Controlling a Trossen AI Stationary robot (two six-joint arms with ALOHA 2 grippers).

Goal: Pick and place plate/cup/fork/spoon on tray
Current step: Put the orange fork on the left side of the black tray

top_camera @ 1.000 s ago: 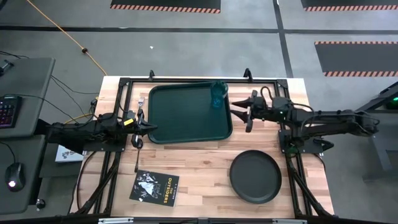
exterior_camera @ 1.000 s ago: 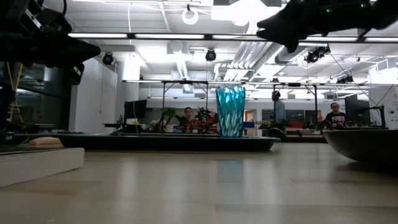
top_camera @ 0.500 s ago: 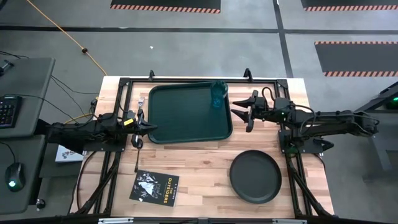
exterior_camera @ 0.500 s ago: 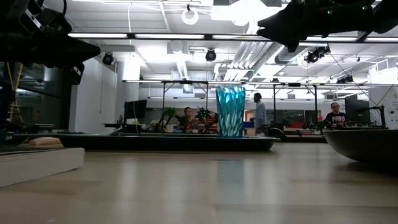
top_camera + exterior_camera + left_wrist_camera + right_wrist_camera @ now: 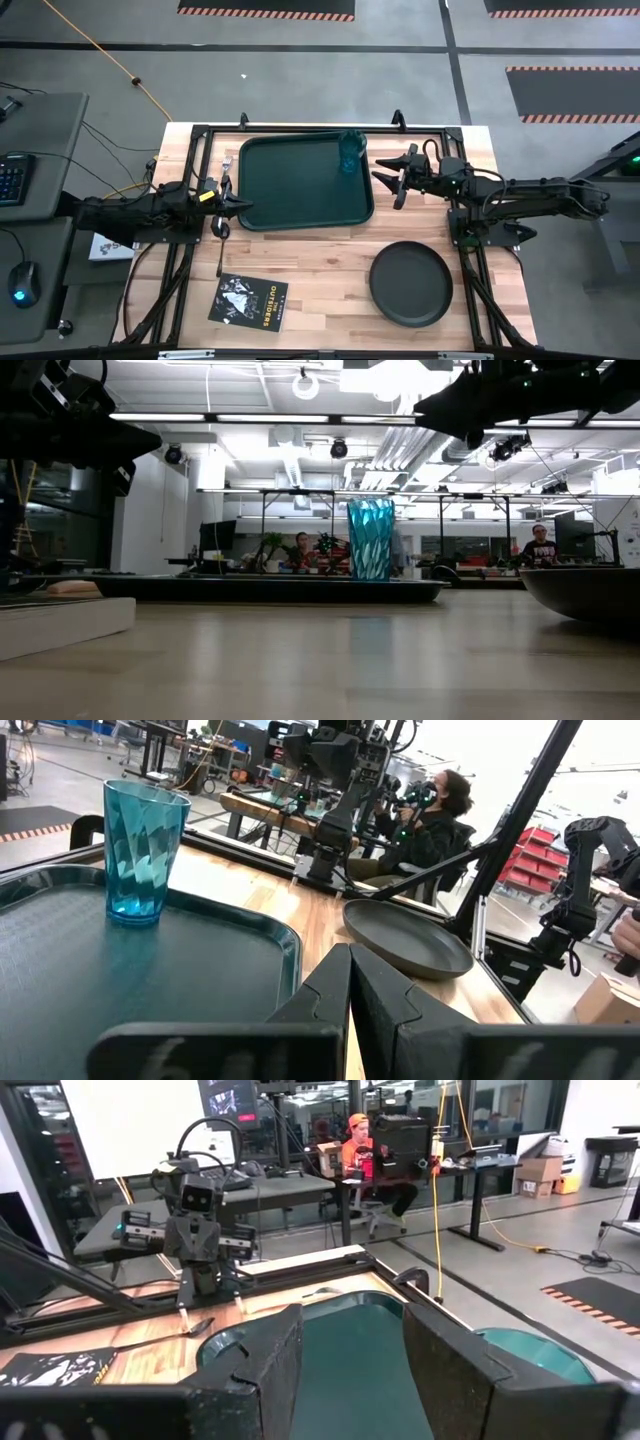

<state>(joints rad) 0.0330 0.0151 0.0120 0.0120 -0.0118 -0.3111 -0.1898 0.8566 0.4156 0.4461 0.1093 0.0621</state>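
The dark green tray lies at the table's far middle. The teal cup stands upright in its far right corner and also shows in the left wrist view. The black plate rests on the wood at the near right. The pale fork and the dark-bowled spoon lie on the wood left of the tray. My left gripper is shut and empty at the tray's left edge. My right gripper is open and empty, above the table just right of the tray, beside the cup.
A black square booklet with white print lies at the near left. A black metal frame runs around the table's edges. People sit and walk in the room beyond the table.
Both arms have stayed about where they were. A person in the room behind the table has walked from the cup's right to behind the cup in the low view.
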